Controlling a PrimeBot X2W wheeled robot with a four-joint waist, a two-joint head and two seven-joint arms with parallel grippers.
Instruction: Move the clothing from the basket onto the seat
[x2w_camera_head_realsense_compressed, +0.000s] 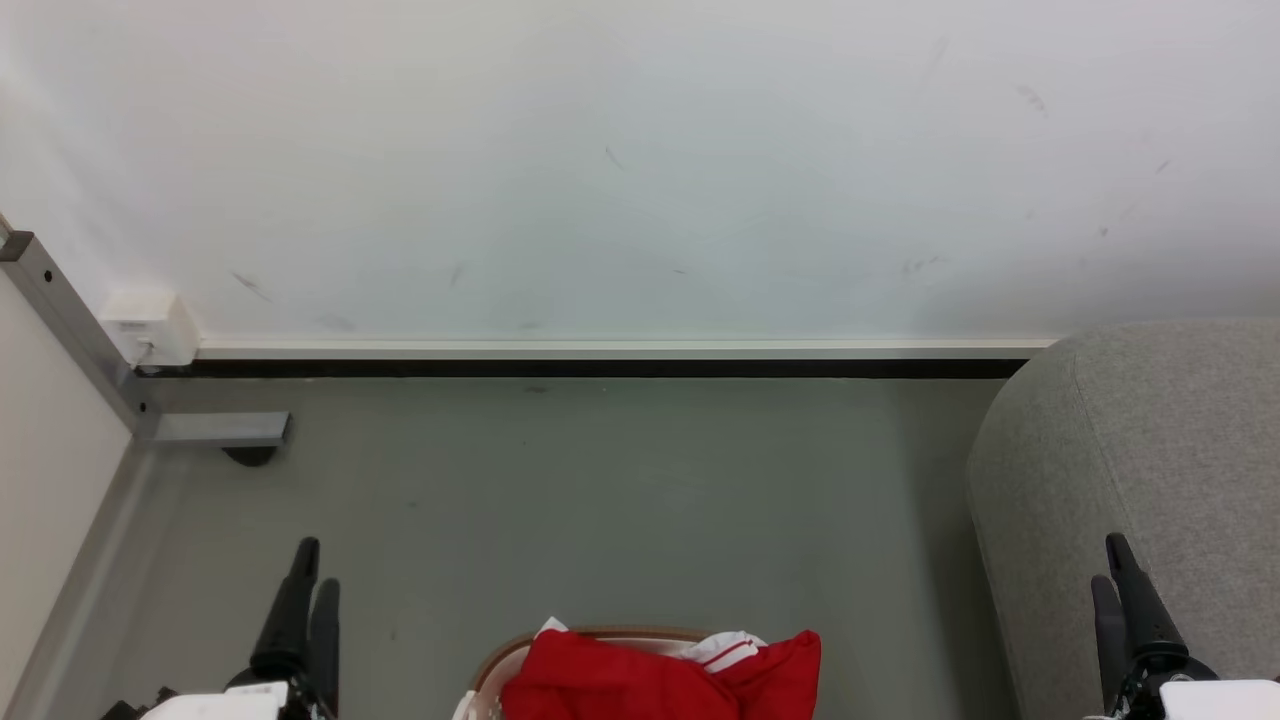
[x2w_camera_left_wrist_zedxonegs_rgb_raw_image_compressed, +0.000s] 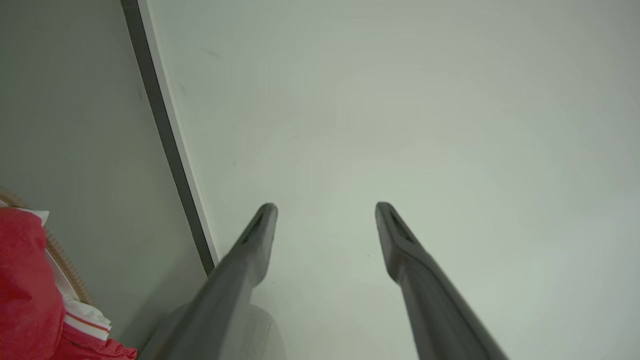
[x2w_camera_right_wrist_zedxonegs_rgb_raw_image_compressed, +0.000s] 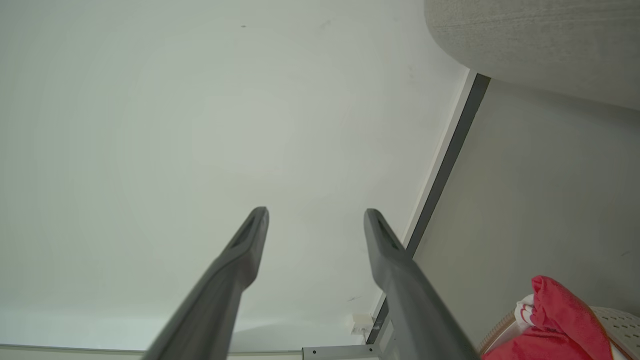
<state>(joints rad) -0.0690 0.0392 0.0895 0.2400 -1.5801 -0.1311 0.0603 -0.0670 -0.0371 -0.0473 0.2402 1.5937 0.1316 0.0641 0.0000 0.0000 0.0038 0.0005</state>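
Grey seat (x2w_camera_head_realsense_compressed: 1150, 450) at right edge of head view. The basket (x2w_camera_head_realsense_compressed: 620, 632) sits bottom centre on the floor, with the clothing (x2w_camera_head_realsense_compressed: 640, 680) heaped inside, above the rim. Fabric looks light, soft and floppy and will likely sag, so pinch the raised top fold. Left hand (x2w_camera_head_realsense_compressed: 316, 565) lower left, right hand (x2w_camera_head_realsense_compressed: 1108, 560) lower right: both have fingers spread apart, holding nothing, touching nothing.

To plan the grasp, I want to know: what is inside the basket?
The red clothing with white striped trim lies in the basket, heaped above its brown rim. Anything under the clothing, and the basket floor, is covered and cannot be seen.
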